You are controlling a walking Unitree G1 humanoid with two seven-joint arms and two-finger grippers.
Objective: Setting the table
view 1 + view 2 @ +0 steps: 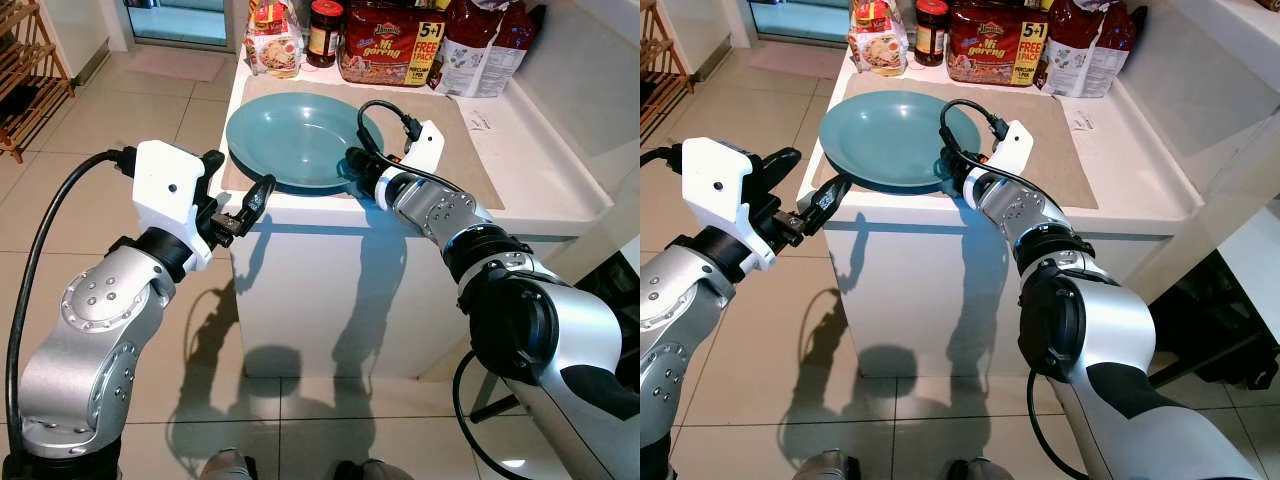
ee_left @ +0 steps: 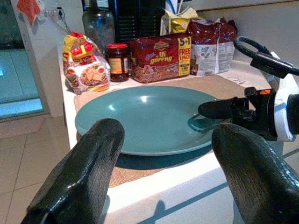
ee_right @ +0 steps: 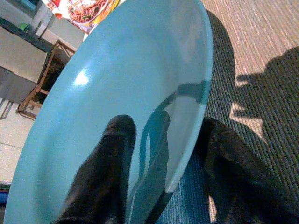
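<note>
— 1 counter (image 1: 540, 170), white, with what on it?
— 1 tan mat (image 1: 470, 150); on the mat, 1 teal plate (image 1: 290, 135) at the near edge. Behind: 1 noodle pack (image 1: 390, 45), 2 bags (image 1: 485, 50), 1 jar (image 1: 324, 32), 1 snack packet (image 1: 272, 40).
— Right gripper (image 3: 161, 163)?
— At the plate's near-right rim, 1 finger over it, 1 under, open around it.
— Left gripper (image 1: 240, 205)?
— Off the counter's near-left corner, fingers (image 2: 84, 172) spread wide, holding nothing, aimed at the plate.
</note>
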